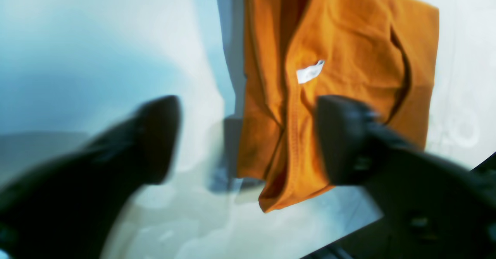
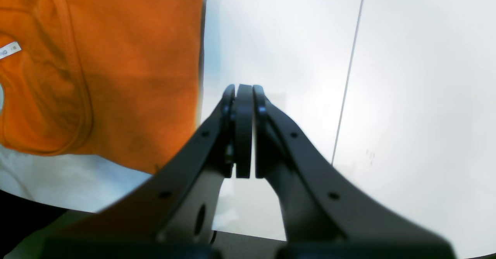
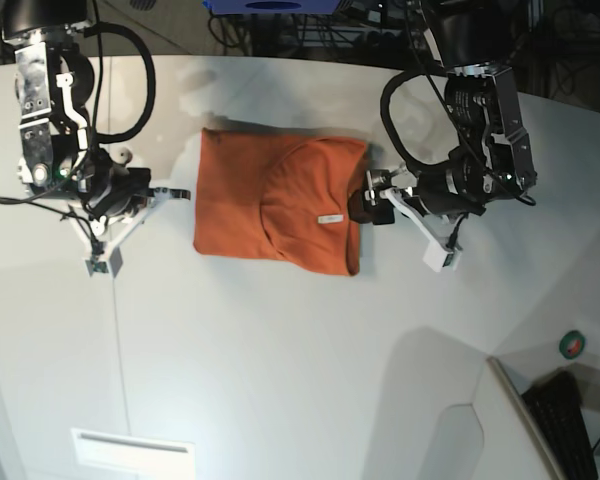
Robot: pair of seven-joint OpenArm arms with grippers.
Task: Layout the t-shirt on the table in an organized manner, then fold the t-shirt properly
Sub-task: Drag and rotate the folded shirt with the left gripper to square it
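Note:
The orange t-shirt (image 3: 280, 205) lies folded into a rough rectangle in the middle of the white table (image 3: 280, 340), collar and white tag (image 3: 329, 218) facing up. My left gripper (image 3: 361, 207) hovers at the shirt's right edge. In the blurred left wrist view it (image 1: 248, 138) is open, its fingers (image 1: 341, 138) spread wide over the shirt (image 1: 341, 49) near the tag (image 1: 310, 72), holding nothing. My right gripper (image 3: 177, 193) sits left of the shirt, apart from it. In the right wrist view it (image 2: 244, 131) is shut and empty over bare table (image 2: 407, 96), the shirt (image 2: 124, 69) off to its left.
A thin dark seam (image 2: 348, 76) runs across the tabletop. A small green-rimmed round object (image 3: 572, 345) and a dark keyboard (image 3: 570, 420) sit beyond the table's lower right edge. A white rectangular inset (image 3: 130, 450) lies near the bottom left. Cables and a blue item (image 3: 270, 5) crowd the far edge.

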